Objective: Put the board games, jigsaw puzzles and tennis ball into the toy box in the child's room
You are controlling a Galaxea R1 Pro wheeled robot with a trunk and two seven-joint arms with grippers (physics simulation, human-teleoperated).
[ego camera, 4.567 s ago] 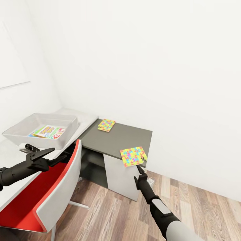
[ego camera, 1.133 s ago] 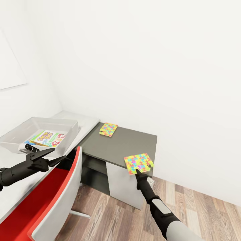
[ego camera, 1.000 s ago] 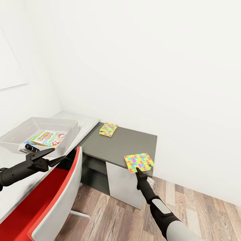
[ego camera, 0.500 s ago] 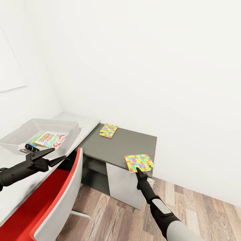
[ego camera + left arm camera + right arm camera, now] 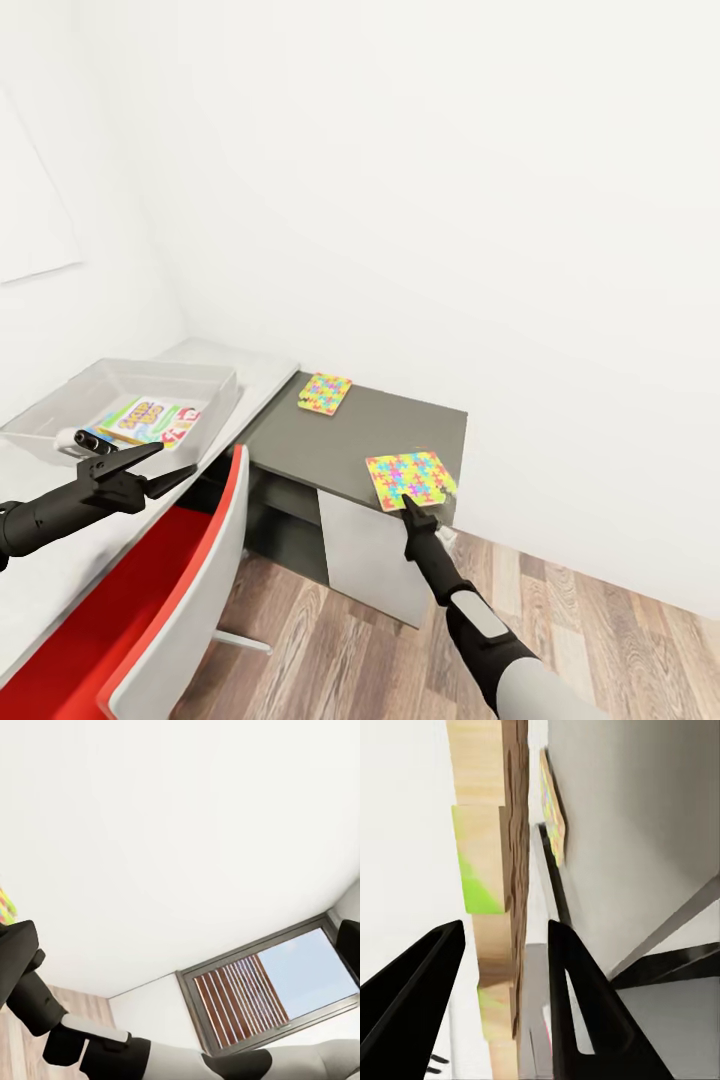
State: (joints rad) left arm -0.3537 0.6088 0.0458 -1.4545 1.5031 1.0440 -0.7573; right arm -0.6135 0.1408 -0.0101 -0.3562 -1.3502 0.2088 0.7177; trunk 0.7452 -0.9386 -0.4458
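Clearly the layout explains itself: the long tabletop [image 5: 262,372] runs from pale grey on the left to a lower dark grey cabinet section [image 5: 395,425] on the right, so the toy box [image 5: 222,384] sits far left, in reach of the idle left arm. Its sloping sides let flat things slide in; a Skip-Bo board game [image 5: 152,420] lies flat inside already. One jigsaw puzzle [image 5: 410,477] overhangs the near right corner of the cabinet top, which gives a finger room beneath its edge. The right end effector [image 5: 413,505] meets that near edge; in the right wrist view its fingers [image 5: 577,982] stand apart with the thin puzzle [image 5: 552,810] edge-on between them, already gripped and starting to lift. A second jigsaw puzzle [image 5: 324,393] lies flat at the far left of the cabinet top. The left end effector [image 5: 165,470] hangs with its fingers spread, holding nothing.
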